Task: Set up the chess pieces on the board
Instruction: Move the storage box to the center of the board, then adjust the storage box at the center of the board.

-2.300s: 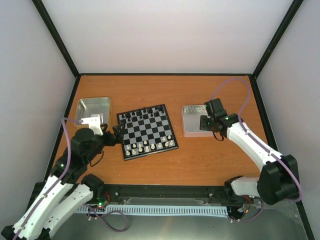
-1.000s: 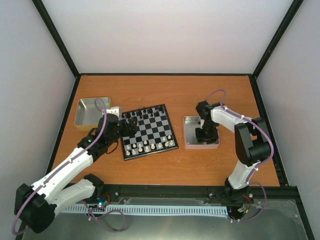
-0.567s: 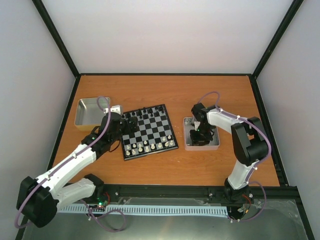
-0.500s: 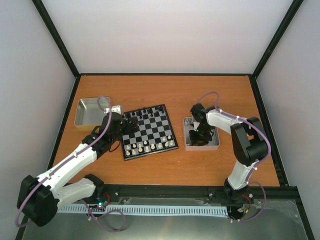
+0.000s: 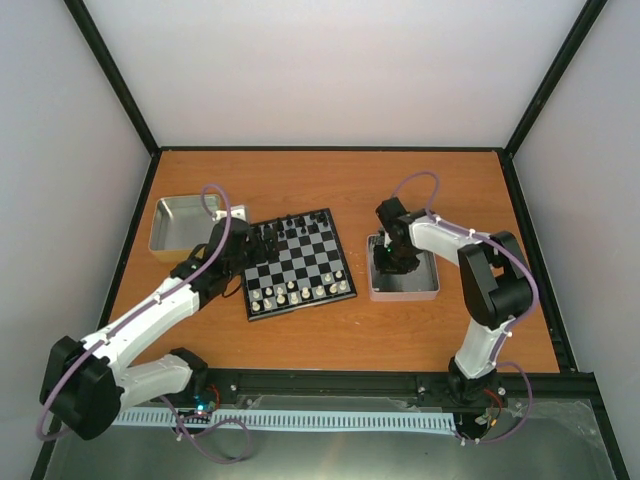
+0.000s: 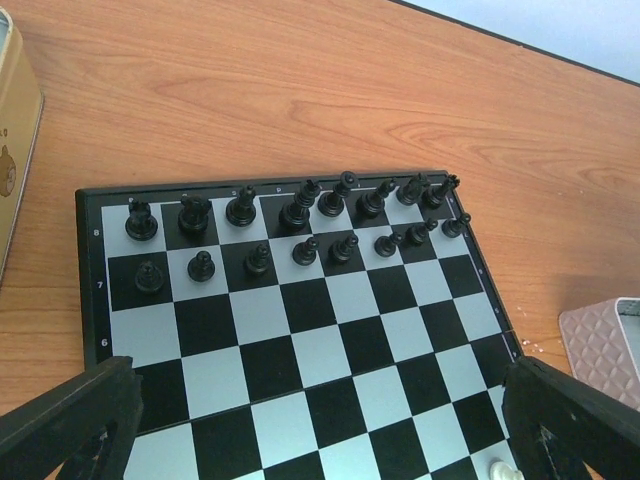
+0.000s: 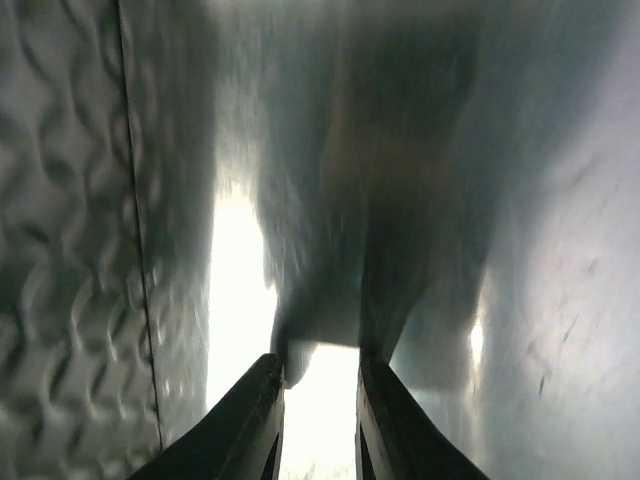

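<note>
The board (image 5: 297, 262) lies left of the table's centre. Cream-white chess pieces (image 5: 297, 293) stand along its near rows, and one shows in the left wrist view (image 6: 503, 470). Black pieces (image 6: 300, 215) fill its two far rows. My left gripper (image 5: 251, 244) hovers over the board's far-left corner. In its wrist view the left gripper (image 6: 320, 425) is wide open and empty, above bare middle squares of the board (image 6: 300, 360). My right gripper (image 5: 392, 262) reaches down into the right silver tray (image 5: 424, 288). In its wrist view the right gripper (image 7: 320, 400) has its jaws a narrow gap apart at the tray floor, with a blurred pale shape (image 7: 296, 362) by the left fingertip.
A second silver tray (image 5: 184, 222) stands at the far left, behind my left arm. The right tray's patterned rim (image 7: 60, 250) fills the left of the right wrist view. A black frame edges the table (image 5: 330, 190).
My left arm has stretched forward, bringing its gripper over the board's far-left corner. My right gripper has come from above the right tray down into it.
</note>
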